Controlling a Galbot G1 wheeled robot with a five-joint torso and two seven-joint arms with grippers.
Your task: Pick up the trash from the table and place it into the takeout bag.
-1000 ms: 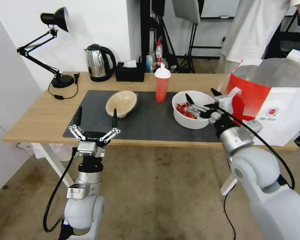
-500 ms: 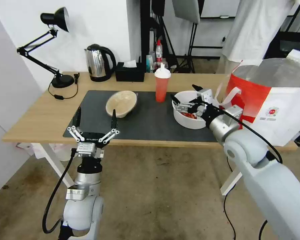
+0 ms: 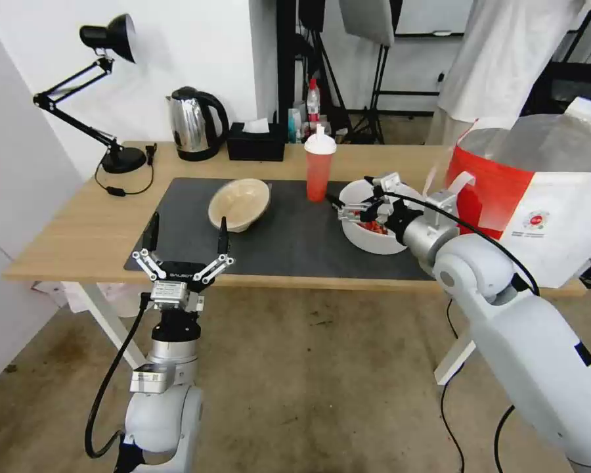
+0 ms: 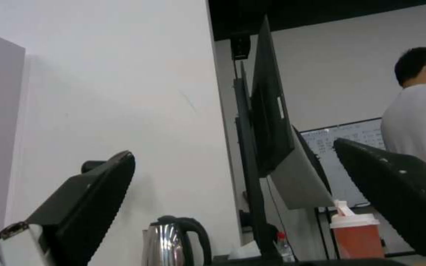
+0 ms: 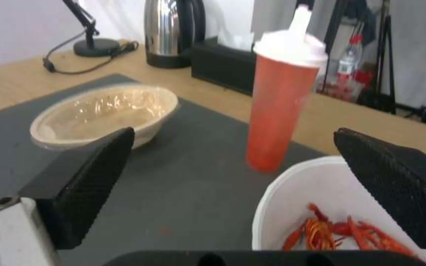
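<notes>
The white bowl (image 3: 369,242) with red crayfish shells (image 5: 321,231) stands on the dark mat (image 3: 289,243) of the table (image 3: 79,223). My right gripper (image 3: 347,187) is open and hovers over the bowl's rim on the side towards the red cup (image 3: 320,172). One of its fingers (image 5: 85,177) is above the mat, the other finger (image 5: 395,177) above the bowl. The beige bowl (image 3: 238,203) sits further left on the mat. My left gripper (image 3: 188,223) is open, pointing up at the table's front edge near that bowl. The takeout bag (image 3: 545,197) stands open at the table's right end.
A steel kettle (image 3: 194,123) and a black tissue box (image 3: 256,141) stand along the back edge. A black desk lamp (image 3: 111,98) with its cable is at the back left. A white strap handle (image 3: 453,184) of the bag hangs close to my right wrist.
My right gripper has swung left across the white bowl, from its right rim to the rim near the red cup. The left arm has barely moved.
</notes>
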